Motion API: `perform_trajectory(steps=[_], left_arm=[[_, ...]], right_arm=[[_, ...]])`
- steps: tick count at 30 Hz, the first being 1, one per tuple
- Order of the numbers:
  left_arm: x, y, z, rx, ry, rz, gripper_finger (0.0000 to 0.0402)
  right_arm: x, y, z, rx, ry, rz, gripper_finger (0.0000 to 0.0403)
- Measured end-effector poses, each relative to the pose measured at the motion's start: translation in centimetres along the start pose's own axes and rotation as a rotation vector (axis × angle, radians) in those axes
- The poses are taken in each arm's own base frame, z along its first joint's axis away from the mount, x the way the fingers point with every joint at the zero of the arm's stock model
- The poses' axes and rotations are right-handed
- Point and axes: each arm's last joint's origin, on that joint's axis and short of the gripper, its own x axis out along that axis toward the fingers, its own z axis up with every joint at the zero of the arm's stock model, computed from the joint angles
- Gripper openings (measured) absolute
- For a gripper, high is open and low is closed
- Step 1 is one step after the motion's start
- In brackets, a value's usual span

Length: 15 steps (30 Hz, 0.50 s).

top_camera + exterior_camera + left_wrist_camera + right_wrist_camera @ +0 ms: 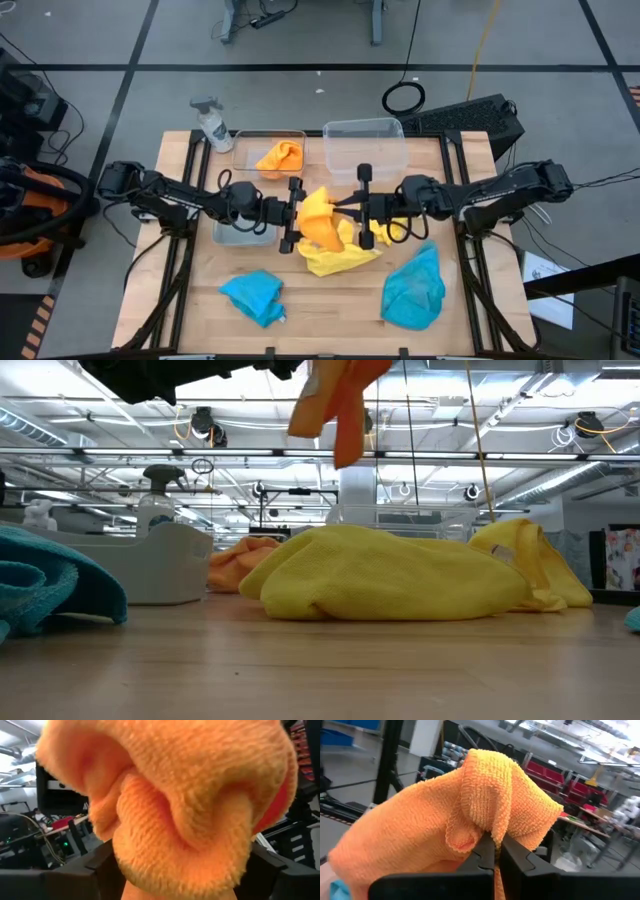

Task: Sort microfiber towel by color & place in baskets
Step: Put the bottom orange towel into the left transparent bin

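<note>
From above, both dark arms meet over the middle of the wooden desk (180, 300). The right pincer (345, 207) is clenched on a fuzzy orange microfiber towel (318, 222), held up in the air; the left pincer (296, 214) reaches the same cloth from the other side, its fingers spread wide around the fabric. Beneath them a crumpled yellow towel (335, 260) lies on the desk, with a second yellow towel (397, 233) peeking out just under the right arm. Two bright blue towels lie near the front edge, one toward the left (253, 294), one toward the right (414, 288). At the back edge stand two see-through plastic baskets: one (268, 155) holds another orange towel (280, 156), the other (363, 148) stands beside it. A third basket (243, 232) sits under the left arm. A white spray bottle (212, 124) stands at the back left corner.

At desk height, the held orange cloth (335, 400) hangs above the yellow heap (385, 575).

The left wrist view is filled with orange fabric (175, 805).

The right wrist view shows the dark fingers (485, 852) pinched shut on an orange fold (485, 805).
</note>
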Motion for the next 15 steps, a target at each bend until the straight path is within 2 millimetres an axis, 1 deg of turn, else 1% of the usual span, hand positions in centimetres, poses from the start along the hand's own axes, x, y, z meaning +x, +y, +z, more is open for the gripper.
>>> perform_trajectory(steps=[2, 5, 7, 10, 11, 12, 15], left_arm=[[0.02, 0.05, 0.03, 0.003, -0.001, 0.002, 0.0259], [0.17, 0.15, 0.29, 0.021, -0.010, 0.003, 0.0205], [0.47, 0.19, 0.33, 0.022, -0.017, 0.005, 0.0153], [0.50, 0.31, 0.26, 0.018, -0.001, 0.048, 0.0050], [0.49, 0.35, 0.24, 0.015, 0.005, 0.061, 0.0028], [0.47, 0.49, 0.16, -0.001, 0.014, 0.079, 0.0019], [0.42, 0.81, -0.12, -0.008, 0.044, 0.119, 0.0019]], right_arm=[[0.00, -0.03, 0.02, -0.001, -0.014, 0.030, 0.0000], [0.00, 0.03, 0.01, -0.001, -0.015, 0.043, 0.0000], [0.00, 0.03, -0.01, -0.001, -0.012, 0.040, 0.0001], [-0.01, -0.07, -0.27, 0.021, 0.031, -0.013, 0.0009], [-0.02, -0.12, -0.38, 0.032, 0.050, -0.039, 0.0014], [-0.05, -0.20, -0.47, 0.041, 0.069, -0.071, 0.0019], [-0.47, -0.47, -0.67, 0.051, 0.144, -0.159, 0.0044]])
